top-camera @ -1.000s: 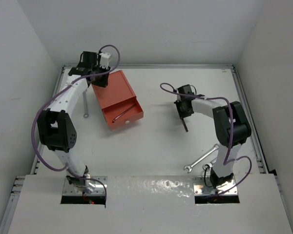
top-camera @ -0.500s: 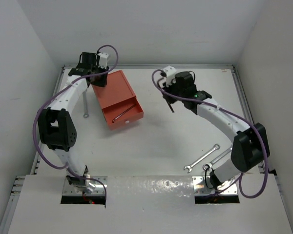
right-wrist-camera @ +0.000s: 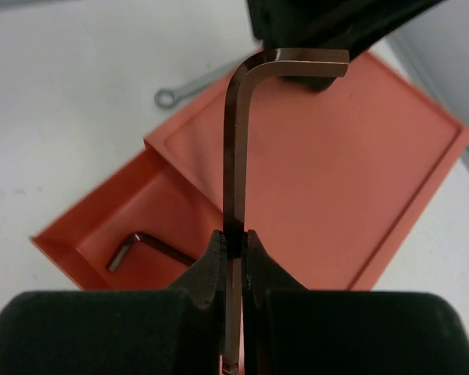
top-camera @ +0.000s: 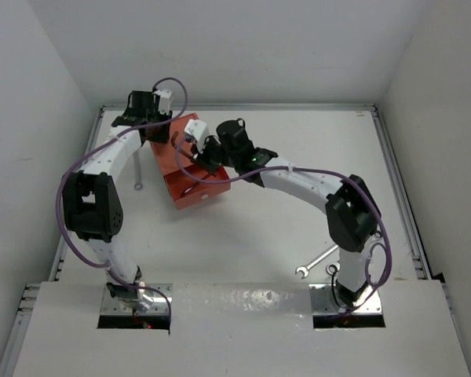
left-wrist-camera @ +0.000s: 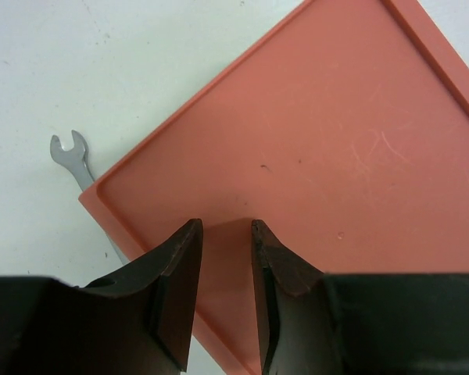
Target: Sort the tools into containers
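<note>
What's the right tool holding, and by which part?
The right tool pinches the hex key on its long shaft, near the straight end; the short bend is free.

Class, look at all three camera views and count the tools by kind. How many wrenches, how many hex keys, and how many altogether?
Wrenches: 3, one left of the orange box, two on the near right side.
Hex keys: 2, one in the right claw, one in the open drawer.
Total: 5 tools.
</note>
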{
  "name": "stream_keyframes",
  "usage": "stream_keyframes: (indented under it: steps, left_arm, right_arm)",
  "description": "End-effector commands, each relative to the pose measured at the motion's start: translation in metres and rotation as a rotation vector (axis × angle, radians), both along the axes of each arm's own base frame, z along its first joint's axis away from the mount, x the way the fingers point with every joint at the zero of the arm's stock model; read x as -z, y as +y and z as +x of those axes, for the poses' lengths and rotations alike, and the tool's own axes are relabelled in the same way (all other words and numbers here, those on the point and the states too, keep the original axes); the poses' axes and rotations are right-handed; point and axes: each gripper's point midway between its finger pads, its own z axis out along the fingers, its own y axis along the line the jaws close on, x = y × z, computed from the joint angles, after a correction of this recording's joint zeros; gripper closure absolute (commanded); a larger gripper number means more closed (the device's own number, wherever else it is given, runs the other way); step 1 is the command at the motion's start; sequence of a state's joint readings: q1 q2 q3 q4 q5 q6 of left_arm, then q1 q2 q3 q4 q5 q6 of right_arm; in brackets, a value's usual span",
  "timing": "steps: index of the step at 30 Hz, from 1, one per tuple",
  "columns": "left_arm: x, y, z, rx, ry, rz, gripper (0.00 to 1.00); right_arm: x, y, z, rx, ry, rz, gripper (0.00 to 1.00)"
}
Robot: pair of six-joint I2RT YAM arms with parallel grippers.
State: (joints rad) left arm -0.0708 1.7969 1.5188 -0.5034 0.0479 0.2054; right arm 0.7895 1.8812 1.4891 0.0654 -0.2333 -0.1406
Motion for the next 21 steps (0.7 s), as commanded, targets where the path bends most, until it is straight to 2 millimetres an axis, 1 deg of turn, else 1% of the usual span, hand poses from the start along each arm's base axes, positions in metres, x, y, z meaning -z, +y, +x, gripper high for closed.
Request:
stream_keyframes:
  steps: [1, 2, 3, 5, 7, 8, 9, 12, 15, 16, 17, 18, 19, 20, 21]
  left_arm:
    - [0.007, 0.012, -0.002, -0.046, 0.011, -0.003, 0.71]
    - [0.008, 0.012, -0.003, -0.044, 0.014, -0.005, 0.71]
    - [0.009, 0.011, -0.002, -0.042, 0.015, -0.008, 0.71]
    - [0.011, 0.01, -0.002, -0.04, 0.016, -0.011, 0.71]
    - [0.013, 0.01, -0.001, -0.04, 0.021, -0.012, 0.71]
    - [0.015, 0.01, -0.001, -0.039, 0.026, -0.011, 0.71]
    - [0.015, 0.01, 0.0, -0.039, 0.026, -0.011, 0.71]
    - [0.017, 0.011, 0.0, -0.038, 0.03, -0.007, 0.71]
    - [0.017, 0.011, 0.0, -0.036, 0.031, -0.001, 0.71]
    - [0.018, 0.012, 0.001, -0.037, 0.031, 0.0, 0.71]
    - [0.018, 0.012, 0.001, -0.037, 0.03, 0.002, 0.71]
    - [0.018, 0.012, 0.001, -0.037, 0.031, 0.0, 0.71]
    - [0.018, 0.012, 0.001, -0.038, 0.031, 0.001, 0.71]
    - [0.017, 0.011, 0.001, -0.038, 0.029, -0.001, 0.71]
    - [0.017, 0.012, 0.002, -0.038, 0.027, 0.001, 0.71]
  right_arm:
    - [-0.017, 0.01, 0.007, -0.072, -0.132, 0.015, 1.0]
    - [-0.011, 0.01, 0.006, -0.084, -0.135, 0.005, 1.0]
    - [0.002, 0.009, 0.001, -0.099, -0.125, -0.016, 1.0]
    - [0.019, 0.006, -0.004, -0.129, -0.126, -0.057, 1.0]
    - [0.031, 0.004, -0.008, -0.154, -0.134, -0.105, 1.0]
    - [0.033, 0.004, -0.01, -0.173, -0.159, -0.129, 1.0]
    - [0.037, 0.003, -0.012, -0.177, -0.148, -0.139, 1.0]
    - [0.04, 0.0, -0.016, -0.223, -0.213, -0.198, 1.0]
    - [0.038, 0.0, -0.018, -0.234, -0.267, -0.238, 0.88]
    - [0.036, 0.0, -0.017, -0.232, -0.278, -0.241, 0.72]
    - [0.033, 0.0, -0.016, -0.224, -0.287, -0.239, 0.6]
    - [0.03, 0.001, -0.016, -0.218, -0.287, -0.232, 0.51]
    - [0.024, 0.002, -0.014, -0.207, -0.298, -0.215, 0.38]
    - [0.018, 0.002, -0.012, -0.195, -0.301, -0.202, 0.37]
    - [0.008, 0.002, -0.012, -0.177, -0.303, -0.174, 0.35]
